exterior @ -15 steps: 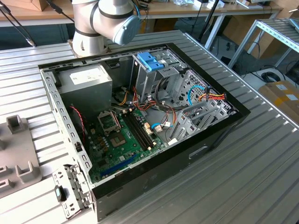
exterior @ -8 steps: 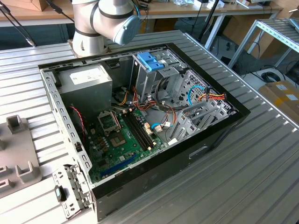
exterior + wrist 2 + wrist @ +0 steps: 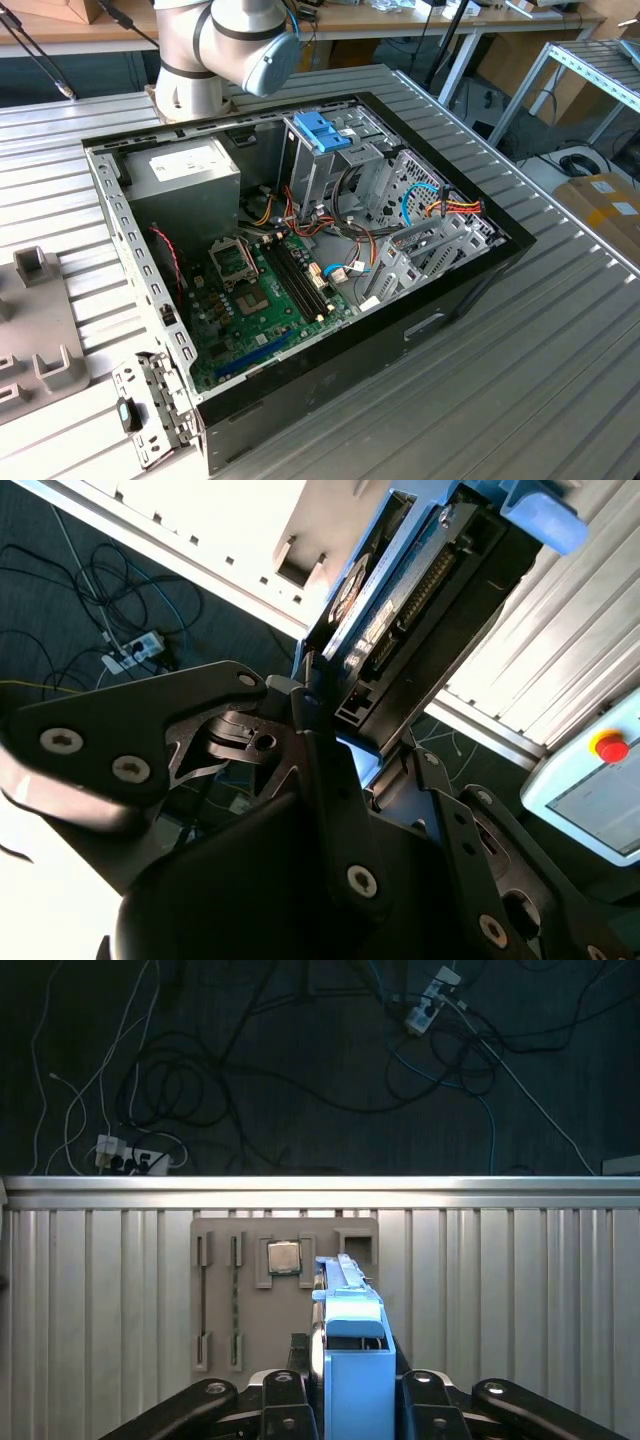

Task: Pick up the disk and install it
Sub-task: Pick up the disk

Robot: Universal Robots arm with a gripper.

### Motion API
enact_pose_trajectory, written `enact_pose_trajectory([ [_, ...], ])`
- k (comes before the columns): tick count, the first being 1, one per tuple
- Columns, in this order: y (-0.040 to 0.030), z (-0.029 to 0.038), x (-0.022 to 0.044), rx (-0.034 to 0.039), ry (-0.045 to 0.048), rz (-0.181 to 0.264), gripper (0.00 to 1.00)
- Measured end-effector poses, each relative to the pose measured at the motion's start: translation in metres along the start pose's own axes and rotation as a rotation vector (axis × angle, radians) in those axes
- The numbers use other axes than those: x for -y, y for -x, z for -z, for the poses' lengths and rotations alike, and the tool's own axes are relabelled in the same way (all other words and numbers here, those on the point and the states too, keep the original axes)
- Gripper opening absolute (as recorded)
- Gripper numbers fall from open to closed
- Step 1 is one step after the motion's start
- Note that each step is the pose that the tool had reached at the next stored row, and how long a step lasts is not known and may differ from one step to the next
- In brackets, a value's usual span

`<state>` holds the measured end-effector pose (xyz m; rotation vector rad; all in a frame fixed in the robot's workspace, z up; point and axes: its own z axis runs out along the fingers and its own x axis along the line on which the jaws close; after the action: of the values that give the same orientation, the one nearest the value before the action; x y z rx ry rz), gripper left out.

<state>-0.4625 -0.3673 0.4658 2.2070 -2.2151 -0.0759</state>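
Note:
My gripper (image 3: 350, 1408) is shut on the disk (image 3: 352, 1355), which in the first wrist view stands edge-on between the black fingers (image 3: 285, 1400), its light blue frame facing the camera. In the second wrist view the disk (image 3: 400, 590) reaches away from the gripper (image 3: 345, 730), showing its dark connector edge, a strip of label and the blue frame. It hangs in the air over a ribbed metal table (image 3: 500, 1290), above a grey fixture plate (image 3: 225, 1290). The open computer case (image 3: 440, 300) lies on the table in the exterior view.
Inside the case are a grey power-supply box (image 3: 185, 170), a green motherboard (image 3: 260, 290), loose cables and a metal cage with a blue handle (image 3: 320, 130). The arm's base (image 3: 215, 50) stands behind the case. A grey fixture (image 3: 40, 330) lies at the exterior view's left. Cables lie on the floor (image 3: 200, 1090).

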Motion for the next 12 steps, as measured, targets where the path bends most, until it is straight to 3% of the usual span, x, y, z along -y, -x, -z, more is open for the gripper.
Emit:
enact_pose_trajectory([
  [12,-0.0064,0.0002,0.0002,0.0000,0.0001,0.000,0.37],
])
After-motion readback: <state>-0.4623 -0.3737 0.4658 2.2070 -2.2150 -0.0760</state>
